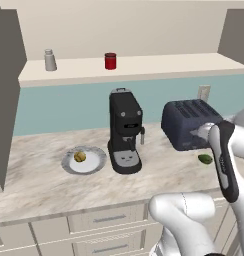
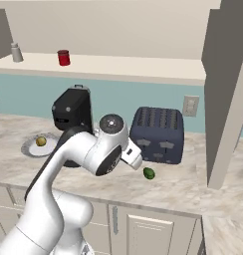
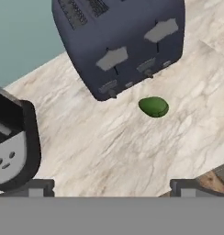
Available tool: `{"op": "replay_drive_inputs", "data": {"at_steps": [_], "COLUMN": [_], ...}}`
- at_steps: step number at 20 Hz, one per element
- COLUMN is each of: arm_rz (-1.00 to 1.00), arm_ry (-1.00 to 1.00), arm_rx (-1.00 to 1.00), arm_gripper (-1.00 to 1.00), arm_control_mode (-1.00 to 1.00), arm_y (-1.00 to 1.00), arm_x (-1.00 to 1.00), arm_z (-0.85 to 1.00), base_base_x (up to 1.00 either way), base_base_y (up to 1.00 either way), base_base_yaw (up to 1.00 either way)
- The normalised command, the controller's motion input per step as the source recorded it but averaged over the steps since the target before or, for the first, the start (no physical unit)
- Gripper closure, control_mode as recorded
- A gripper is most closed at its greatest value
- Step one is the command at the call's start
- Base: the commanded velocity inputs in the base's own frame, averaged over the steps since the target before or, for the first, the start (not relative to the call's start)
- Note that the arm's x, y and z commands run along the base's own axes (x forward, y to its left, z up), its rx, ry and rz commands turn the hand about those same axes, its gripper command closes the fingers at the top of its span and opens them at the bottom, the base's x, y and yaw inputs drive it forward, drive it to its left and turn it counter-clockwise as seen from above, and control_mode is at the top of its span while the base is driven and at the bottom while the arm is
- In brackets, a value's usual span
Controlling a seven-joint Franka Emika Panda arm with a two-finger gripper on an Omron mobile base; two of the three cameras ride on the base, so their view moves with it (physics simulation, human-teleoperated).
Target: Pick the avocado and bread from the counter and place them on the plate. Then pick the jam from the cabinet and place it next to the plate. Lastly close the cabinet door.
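Beige marble with grey veins makes up the counter (image 1: 39,185), and on it lie one plate, one coffee machine, one toaster and one avocado. The single white plate (image 1: 96,165) with its grey speckled rim sits at the left, just beside the black coffee machine (image 1: 125,131), and one small golden-brown bread (image 1: 80,156) rests on the plate. The one dark blue toaster (image 2: 157,133) stands to the right of the coffee machine, near the wall with its two pale socket plates (image 2: 191,105). The lone green avocado (image 3: 154,106) lies on bare counter just in front of the toaster, apart from it and well away from the plate. Above, the cabinet (image 1: 134,66) stands open on its pale shelf, which carries two things: one red jam (image 1: 110,61) jar and, to its left and well apart, one grey-white shaker (image 1: 50,60). One cabinet door (image 2: 225,94) hangs open at the right side. The gripper (image 3: 111,186) hovers above the counter, looking down on the avocado and the toaster front; its two dark fingertips (image 3: 36,187) stand spread far apart at the bottom corners of the hand view, with nothing between them. Below the counter edge run pale drawers (image 1: 106,220) with silver handles.
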Motion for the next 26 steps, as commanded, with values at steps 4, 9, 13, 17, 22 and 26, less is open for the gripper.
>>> {"op": "replay_drive_inputs", "data": {"at_steps": [4, 9, 13, 17, 22, 26], "arm_rz": [0.22, 0.12, 0.08, 0.03, 0.09, 0.04], "arm_ry": [0.21, 0.23, 0.01, 0.00, 0.00, 0.00], "arm_rx": [-0.26, -0.16, 0.00, 0.00, 0.00, -0.01], "arm_gripper": [-1.00, -1.00, -1.00, -1.00, -1.00, -1.00], "arm_control_mode": [-1.00, -1.00, -1.00, -1.00, -1.00, -1.00], "arm_y": [0.00, -0.05, -0.09, -0.20, -0.55, -0.37], "arm_x": [0.00, 0.14, 0.01, 0.00, 0.00, 0.18], "arm_z": [-0.48, -0.31, -0.03, -0.05, -0.16, -0.25], "base_base_x": [0.00, 0.00, 0.00, 0.00, 0.00, 0.00], "base_base_y": [0.00, 0.00, 0.00, 0.00, 0.00, 0.00], "base_base_yaw": [0.00, 0.00, 0.00, 0.00, 0.00, 0.00]}}
